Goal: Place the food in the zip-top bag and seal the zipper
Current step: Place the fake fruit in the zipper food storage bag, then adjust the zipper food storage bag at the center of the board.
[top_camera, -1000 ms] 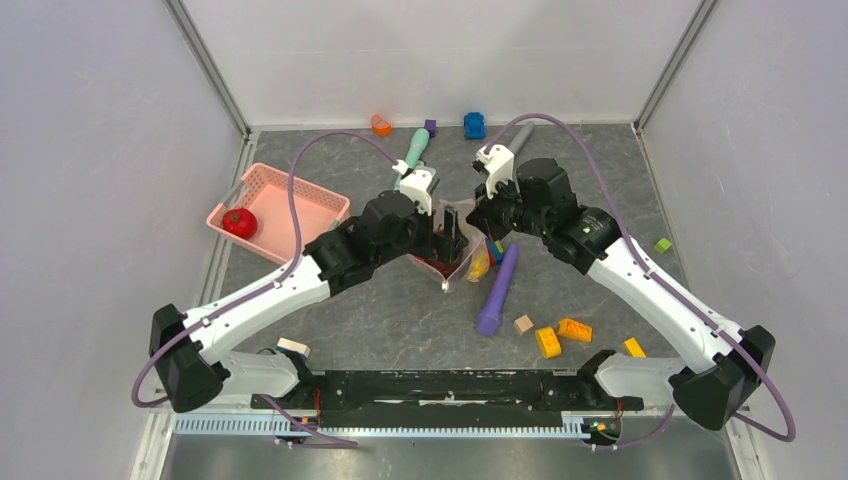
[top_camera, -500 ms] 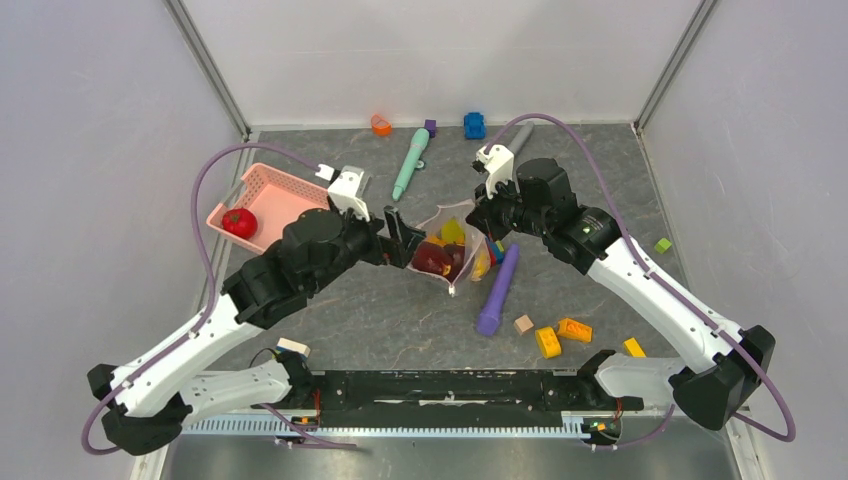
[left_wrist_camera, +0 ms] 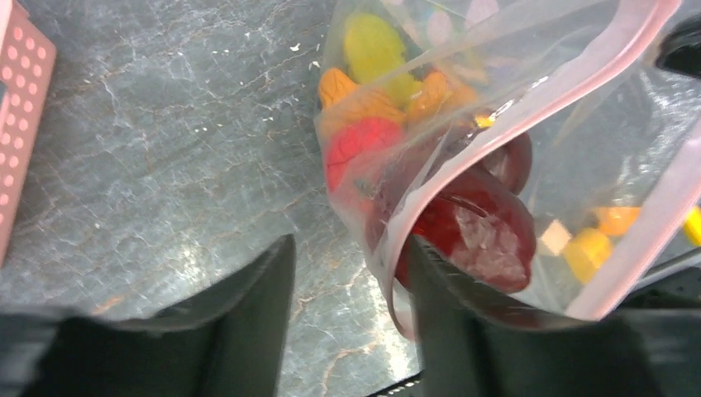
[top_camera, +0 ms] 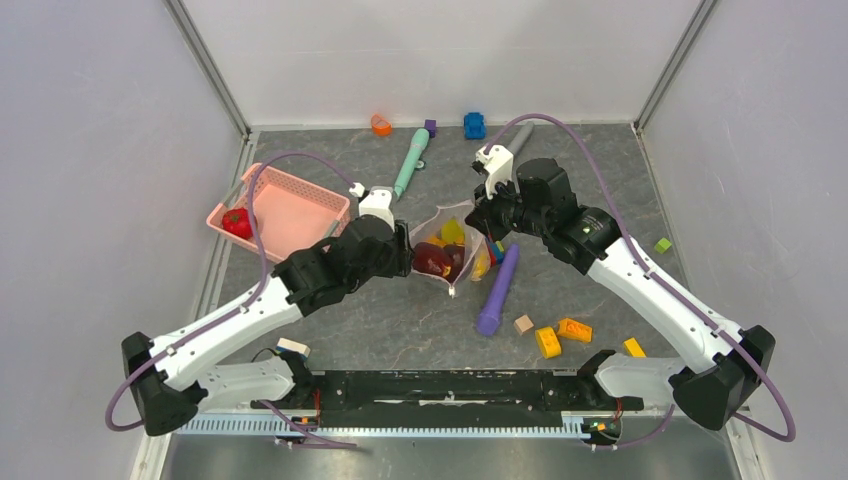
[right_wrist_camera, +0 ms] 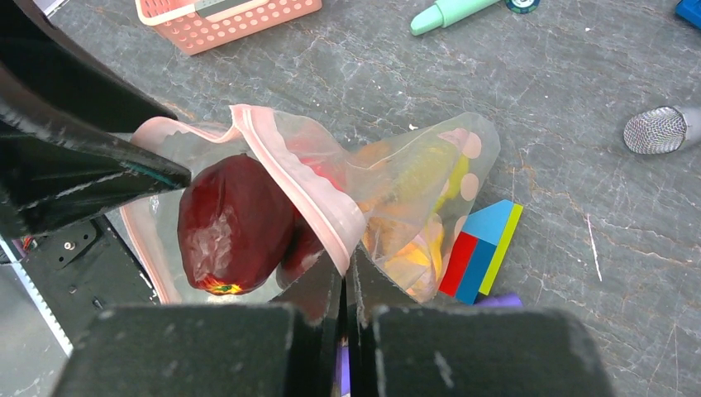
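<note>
Bag [top_camera: 447, 262] centre of overhead view, mouth gaping, food [right_wrist_camera: 236, 223] inside. Right end effector [right_wrist_camera: 345, 265] pinches zipper strip [right_wrist_camera: 302, 186]. Left end effector [left_wrist_camera: 351, 248] jaws parted beside near lip [left_wrist_camera: 395, 236]: centre lip between them before you close.

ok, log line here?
left fingers: open at zip-top bag mouth | right fingers: shut on zipper | maroon toy fruit: inside | zipper: unsealed

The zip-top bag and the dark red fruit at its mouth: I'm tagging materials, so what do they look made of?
The zip-top bag: thin clear plastic film, glossy; it creases and shows the contents through it. The dark red fruit: probably hard moulded plastic, glossy, with bright highlights.
</note>
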Available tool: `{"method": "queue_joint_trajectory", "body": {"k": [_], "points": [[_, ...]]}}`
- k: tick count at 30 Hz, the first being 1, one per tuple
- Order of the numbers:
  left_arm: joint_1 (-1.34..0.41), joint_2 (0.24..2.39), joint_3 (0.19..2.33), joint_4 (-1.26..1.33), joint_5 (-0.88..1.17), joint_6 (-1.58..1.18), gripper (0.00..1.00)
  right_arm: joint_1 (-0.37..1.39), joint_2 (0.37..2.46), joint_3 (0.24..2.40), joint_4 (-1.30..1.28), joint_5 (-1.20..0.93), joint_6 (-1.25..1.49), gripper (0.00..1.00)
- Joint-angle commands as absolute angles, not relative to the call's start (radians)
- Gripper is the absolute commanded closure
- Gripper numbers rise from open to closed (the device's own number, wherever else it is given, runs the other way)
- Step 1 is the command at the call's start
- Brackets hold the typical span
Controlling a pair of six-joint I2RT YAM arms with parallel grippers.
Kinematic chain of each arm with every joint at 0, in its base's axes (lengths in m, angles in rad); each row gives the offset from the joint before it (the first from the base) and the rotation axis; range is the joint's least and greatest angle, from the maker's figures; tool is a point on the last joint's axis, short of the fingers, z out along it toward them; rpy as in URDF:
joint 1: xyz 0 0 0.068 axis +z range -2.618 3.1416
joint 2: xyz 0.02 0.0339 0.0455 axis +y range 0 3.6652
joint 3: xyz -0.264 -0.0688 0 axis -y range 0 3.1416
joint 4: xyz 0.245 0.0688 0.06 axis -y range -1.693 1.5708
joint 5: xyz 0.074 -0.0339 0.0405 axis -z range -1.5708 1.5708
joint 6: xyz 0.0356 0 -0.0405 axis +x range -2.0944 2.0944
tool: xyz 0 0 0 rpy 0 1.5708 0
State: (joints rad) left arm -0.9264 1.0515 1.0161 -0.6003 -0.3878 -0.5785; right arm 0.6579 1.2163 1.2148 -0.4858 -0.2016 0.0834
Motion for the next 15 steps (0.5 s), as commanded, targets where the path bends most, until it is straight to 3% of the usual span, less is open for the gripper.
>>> {"method": "queue_joint_trajectory", "body": {"k": [1, 2, 3, 4, 15], "points": [[-0.929, 1.092, 1.042, -0.556, -0.413, -0.643, 0.62, 0.653, 1.193, 1.217, -0.45, -0.205, 0.093, 1.0], [-0.929, 1.094, 1.048, -0.56, -0.406, -0.643, 0.81, 0.654, 1.191, 1.216, -0.45, -0.203, 0.092, 1.0], [-0.929, 1.094, 1.053, -0.561, -0.396, -0.639, 0.93, 0.653, 1.191, 1.217, -0.45, -0.205, 0.089, 1.0], [-0.93, 1.089, 1.057, -0.56, -0.384, -0.639, 0.98, 0.653, 1.192, 1.221, -0.448, -0.207, 0.091, 1.0], [-0.93, 0.98, 1.216, -0.432, -0.094, -0.594, 0.98, 0.653, 1.316, 1.496, -0.585, -0.184, 0.131, 0.99]]}}
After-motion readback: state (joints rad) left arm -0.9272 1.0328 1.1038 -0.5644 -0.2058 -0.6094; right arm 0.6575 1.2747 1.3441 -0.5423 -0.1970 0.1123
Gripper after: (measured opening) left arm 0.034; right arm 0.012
